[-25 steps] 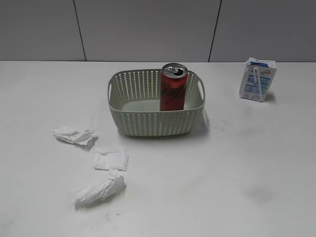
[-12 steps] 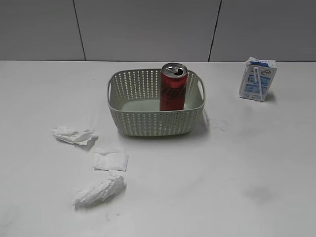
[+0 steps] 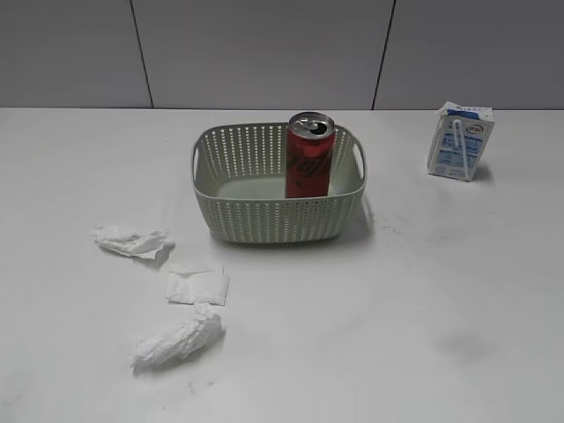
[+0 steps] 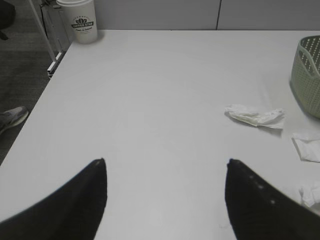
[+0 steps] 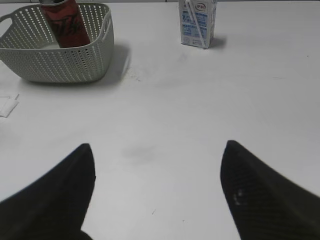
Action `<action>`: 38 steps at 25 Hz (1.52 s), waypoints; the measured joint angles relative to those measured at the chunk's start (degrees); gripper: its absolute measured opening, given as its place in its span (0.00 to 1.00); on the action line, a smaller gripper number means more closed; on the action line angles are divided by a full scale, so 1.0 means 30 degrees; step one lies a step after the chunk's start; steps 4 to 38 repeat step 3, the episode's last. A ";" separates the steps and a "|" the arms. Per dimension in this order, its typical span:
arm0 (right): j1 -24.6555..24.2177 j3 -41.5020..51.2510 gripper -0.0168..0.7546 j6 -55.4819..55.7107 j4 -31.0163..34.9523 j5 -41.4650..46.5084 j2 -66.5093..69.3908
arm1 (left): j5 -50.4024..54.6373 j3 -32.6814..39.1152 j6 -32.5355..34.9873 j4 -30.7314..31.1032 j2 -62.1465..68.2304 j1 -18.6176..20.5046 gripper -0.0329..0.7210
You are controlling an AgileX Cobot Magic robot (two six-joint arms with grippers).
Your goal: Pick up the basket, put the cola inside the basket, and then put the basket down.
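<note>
Basket (image 3: 278, 187) at rest on the white table (image 3: 423, 291), with the cola (image 3: 309, 156) standing upright inside it toward its right end; by this layout the task appears complete. The left gripper (image 4: 165, 162) hangs over bare table well to the left of the basket, its two dark fingers spread wide with nothing between them. The right gripper (image 5: 157, 145) is likewise released and empty, hovering over bare table in front of and to the right of the basket.

Risks, as judged from this arrangement: the can is tall and slim and rises well above the basket rim, so any knock to the basket wall, for instance from an arm sweeping past on its way home, could tip it over or out. The white-and-blue drink carton (image 3: 459, 141) stands well apart to the right, and a careless swing of the right arm could topple it. The crumpled tissues (image 3: 176, 339) in front and to the left lie near the left arm's path and could be dragged along the surface. A paper cup (image 4: 78, 21) sits at the far table corner in the left wrist view, clear of everything.

Compared with the exterior views half a second and one second before, nothing differs: basket, can, carton and tissues occupy the same positions.
</note>
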 joint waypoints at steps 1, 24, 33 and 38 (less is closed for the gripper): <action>0.0000 0.0000 0.79 0.0000 0.0000 0.0000 0.0000 | 0.0000 0.0000 0.0000 0.0000 0.0000 0.0000 0.78; 0.0000 0.0000 0.79 0.0000 0.0039 0.0000 0.0000 | 0.0000 0.0000 0.0000 0.0000 0.0000 0.0000 0.78; 0.0000 0.0000 0.79 0.0000 0.0039 0.0000 0.0000 | 0.0000 0.0000 0.0000 0.0000 0.0000 0.0000 0.78; 0.0000 0.0000 0.79 0.0000 0.0039 0.0000 0.0000 | 0.0000 0.0000 0.0000 0.0000 0.0000 0.0000 0.78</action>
